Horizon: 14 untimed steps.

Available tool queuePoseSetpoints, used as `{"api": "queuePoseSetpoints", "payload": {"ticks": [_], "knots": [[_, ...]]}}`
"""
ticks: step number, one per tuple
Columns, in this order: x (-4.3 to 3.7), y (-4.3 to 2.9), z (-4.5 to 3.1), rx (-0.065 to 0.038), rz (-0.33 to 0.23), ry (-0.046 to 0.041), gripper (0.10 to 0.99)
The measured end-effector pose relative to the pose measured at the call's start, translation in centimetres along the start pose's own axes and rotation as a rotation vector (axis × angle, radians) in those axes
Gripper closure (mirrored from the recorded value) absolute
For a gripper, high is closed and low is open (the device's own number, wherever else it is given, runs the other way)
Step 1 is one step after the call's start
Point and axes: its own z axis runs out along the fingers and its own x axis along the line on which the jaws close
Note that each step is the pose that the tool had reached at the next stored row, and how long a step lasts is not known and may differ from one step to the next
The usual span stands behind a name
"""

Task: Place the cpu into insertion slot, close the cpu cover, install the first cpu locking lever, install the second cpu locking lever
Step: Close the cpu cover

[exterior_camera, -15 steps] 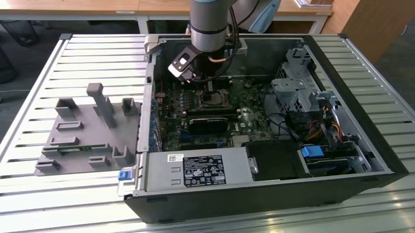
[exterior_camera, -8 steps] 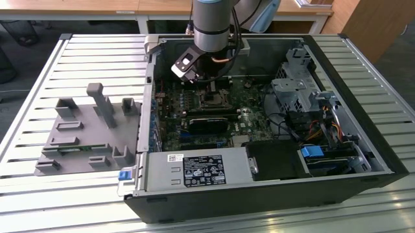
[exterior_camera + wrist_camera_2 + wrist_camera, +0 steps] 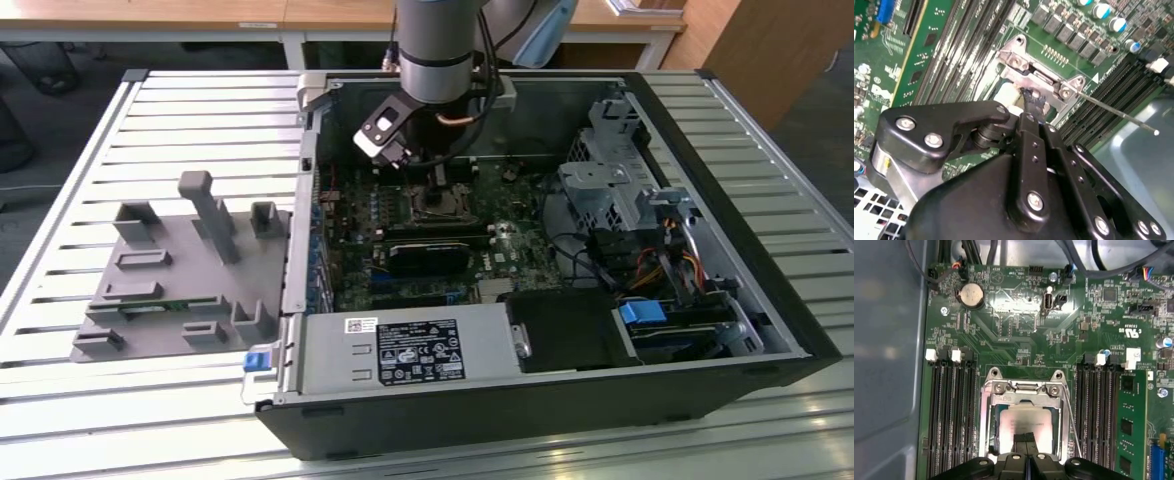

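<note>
The gripper (image 3: pixel 1025 437) stands low over the socket with its fingers pinched together and nothing visible between them. In the second wrist view the tip (image 3: pixel 1031 99) comes down at the hinge end of the cover (image 3: pixel 1041 80), touching it or just above it (I cannot tell which).

Directly under the tip in the first wrist view lies the cpu (image 3: pixel 1029 416). It is seated in the slot with its grey top showing through the cover's window. The cover (image 3: pixel 988 420) appears to lie flat around it, so I judge placing done and closing the cover finished or nearly so.

Just beside the cover, a lever (image 3: pixel 1114 112) runs as a thin bare rod out over the memory slots (image 3: pixel 951 415). It stands free and is not hooked down. I cannot make out a second lever.

The step in hand is therefore the change from cover to first lever. That work calls for catching a thin, springy rod with a narrow tip, then pushing it down and sideways under its hook. The cover must stay flat throughout.

Farther out, the green board (image 3: pixel 1019 340) sits in the open case (image 3: pixel 561 405). The arm reaches down into the case. A grey fixture (image 3: pixel 174 270) sits on the slatted table (image 3: pixel 107 400) at the exterior view's left.
</note>
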Motion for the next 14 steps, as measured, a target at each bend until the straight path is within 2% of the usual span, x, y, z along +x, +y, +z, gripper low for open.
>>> {"api": "queuePoseSetpoints", "payload": {"ticks": [3,5,7,14], "knots": [[0.00,-0.21,-0.12,-0.024,-0.002,-0.0005,0.980],[0.01,-0.42,-0.14,-0.035,-0.003,-0.0004,0.980],[0.00,-0.65,-0.15,-0.038,-0.004,-0.0005,0.980],[-0.01,-0.96,-0.10,-0.038,-0.004,-0.0007,0.980]]}}
